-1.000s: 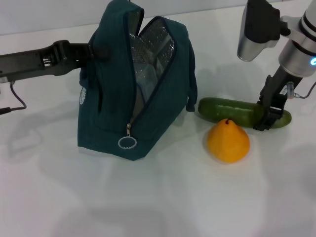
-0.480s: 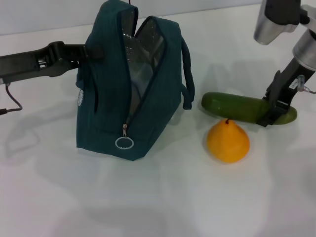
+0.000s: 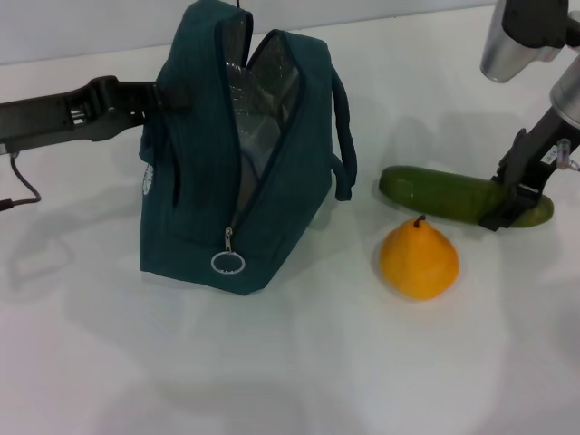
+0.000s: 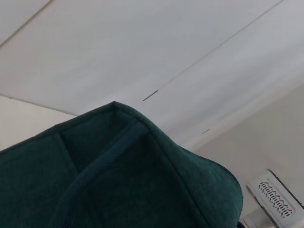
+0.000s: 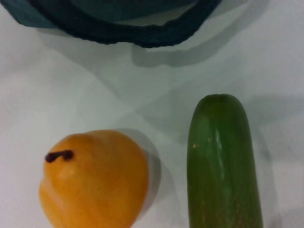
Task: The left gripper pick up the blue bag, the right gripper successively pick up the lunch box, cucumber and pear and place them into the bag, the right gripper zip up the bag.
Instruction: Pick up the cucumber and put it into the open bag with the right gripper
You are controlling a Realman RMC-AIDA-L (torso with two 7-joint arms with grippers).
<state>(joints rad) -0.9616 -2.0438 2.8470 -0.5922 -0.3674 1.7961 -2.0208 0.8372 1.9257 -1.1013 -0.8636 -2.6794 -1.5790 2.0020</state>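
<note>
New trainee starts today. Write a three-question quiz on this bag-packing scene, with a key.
1. True or false: the blue bag stands upright with its zipper open.
2. Which item does the right gripper reach down onto?
A. the pear
B. the cucumber
C. the bag's zipper ring
3. Fill in: the left gripper meets the bag near its ____, on the robot's left side.

Key
1. True; the silver lining shows through the opening.
2. B; it is at the cucumber's end farthest from the bag.
3. Top.
</note>
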